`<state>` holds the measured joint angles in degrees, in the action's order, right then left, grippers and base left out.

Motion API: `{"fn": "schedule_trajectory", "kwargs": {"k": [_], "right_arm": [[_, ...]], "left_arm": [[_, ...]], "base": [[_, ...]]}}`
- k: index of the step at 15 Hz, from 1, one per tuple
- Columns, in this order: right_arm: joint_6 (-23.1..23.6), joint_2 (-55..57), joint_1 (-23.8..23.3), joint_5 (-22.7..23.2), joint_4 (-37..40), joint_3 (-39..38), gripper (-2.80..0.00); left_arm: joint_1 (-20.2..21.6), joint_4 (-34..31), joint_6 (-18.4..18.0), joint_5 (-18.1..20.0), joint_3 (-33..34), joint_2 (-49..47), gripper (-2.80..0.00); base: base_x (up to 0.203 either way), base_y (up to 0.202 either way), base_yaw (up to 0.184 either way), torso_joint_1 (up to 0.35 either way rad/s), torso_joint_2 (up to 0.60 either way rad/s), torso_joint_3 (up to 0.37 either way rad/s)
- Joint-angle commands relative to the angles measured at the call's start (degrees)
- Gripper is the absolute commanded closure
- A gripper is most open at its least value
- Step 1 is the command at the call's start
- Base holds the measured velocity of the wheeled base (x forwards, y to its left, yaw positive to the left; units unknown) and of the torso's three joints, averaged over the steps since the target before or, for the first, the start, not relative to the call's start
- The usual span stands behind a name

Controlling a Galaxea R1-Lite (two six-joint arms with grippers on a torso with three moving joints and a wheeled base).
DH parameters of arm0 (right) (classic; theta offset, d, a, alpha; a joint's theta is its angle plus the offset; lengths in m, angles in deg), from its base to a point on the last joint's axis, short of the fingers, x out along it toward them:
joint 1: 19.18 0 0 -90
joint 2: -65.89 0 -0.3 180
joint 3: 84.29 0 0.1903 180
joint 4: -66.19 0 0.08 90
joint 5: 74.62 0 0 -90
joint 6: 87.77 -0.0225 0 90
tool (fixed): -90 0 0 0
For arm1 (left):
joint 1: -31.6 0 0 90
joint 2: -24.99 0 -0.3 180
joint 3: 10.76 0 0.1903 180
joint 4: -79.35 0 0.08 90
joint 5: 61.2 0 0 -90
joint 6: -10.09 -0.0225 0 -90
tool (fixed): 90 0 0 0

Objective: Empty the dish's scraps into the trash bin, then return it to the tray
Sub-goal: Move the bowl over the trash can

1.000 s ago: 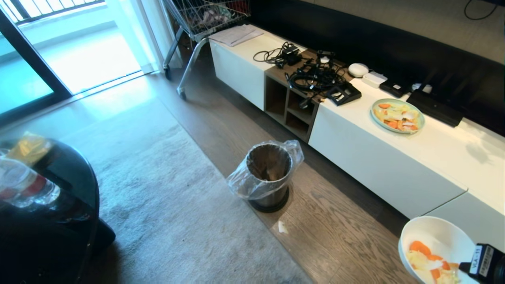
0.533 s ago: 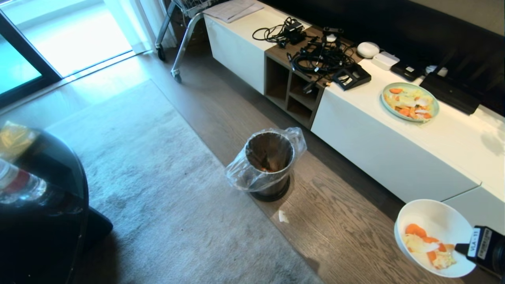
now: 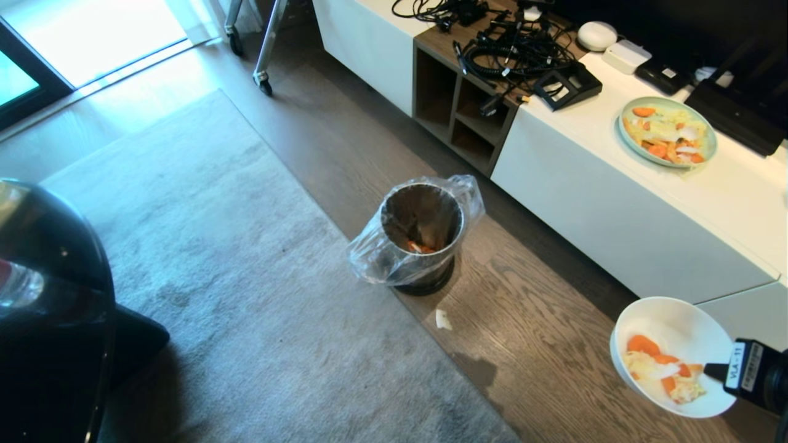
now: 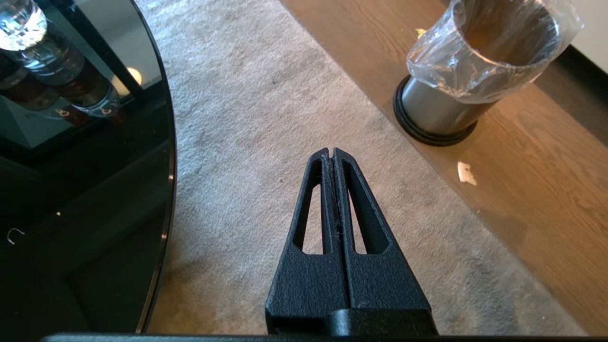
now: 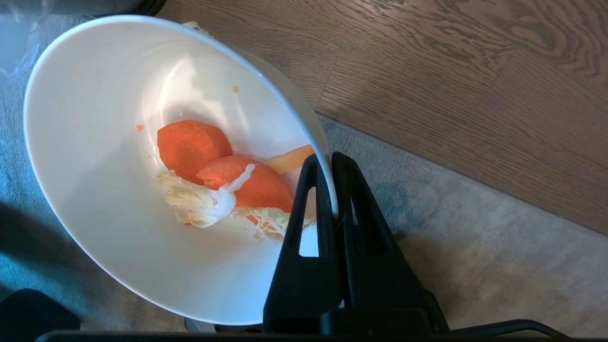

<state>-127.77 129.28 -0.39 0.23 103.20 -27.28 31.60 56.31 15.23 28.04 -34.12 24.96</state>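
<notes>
1. Here, far on the left, the round black table (image 3: pixel 49 295) shines like glass, and a bottle (image 4: pixel 33 38) shows on it in the left wrist view.
2. Next to the table lies a grey rug (image 3: pixel 234 264) on the wood floor (image 3: pixel 542 344).
3. The left tool (image 4: pixel 331 154) hangs over the rug with its two fingers pressed flat together. It holds nothing.
4. In the middle stands the trash bin (image 3: pixel 421 237) on the wood floor, just off the edge of the rug. It is upright, and a clear bag (image 3: pixel 375 258) hangs over its rim. A few orange bits lie down inside it.
5. A little white crumb (image 3: pixel 442 319) lies on the floor near the bin.
6. Behind the bin runs a long white cabinet (image 3: pixel 615 215). Black cables (image 3: pixel 511 52) sit on it, and so does a green plate (image 3: pixel 667 131) piled with orange and pale food.
7. Low on the right is the dish (image 3: pixel 671 354), up in the air and well apart from the bin. It tips a little.
8. The scraps (image 5: pixel 223 185) lie inside the dish: orange slices and pale leafy bits.
9. The right tool (image 5: pixel 331 164) is clenched on the rim of the dish, one finger inside and one outside.
</notes>
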Motion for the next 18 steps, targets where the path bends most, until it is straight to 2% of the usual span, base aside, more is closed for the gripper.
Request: {"fn": "schedule_trajectory", "kwargs": {"k": [1, 18], "right_arm": [[-0.26, 0.79, 0.02, -0.08, 0.15, 1.16, 0.00], [0.25, 1.79, 0.02, -0.05, -1.15, 2.57, 0.00]], "left_arm": [[0.00, 0.02, 0.04, -0.02, 0.00, 0.02, 0.00], [0.00, 0.02, 0.04, -0.02, 0.00, 0.02, 0.00]], "base": [[0.000, 0.000, 0.000, 0.002, 0.00, -0.206], [0.000, 0.000, 0.000, 0.002, 0.00, -0.187]]}}
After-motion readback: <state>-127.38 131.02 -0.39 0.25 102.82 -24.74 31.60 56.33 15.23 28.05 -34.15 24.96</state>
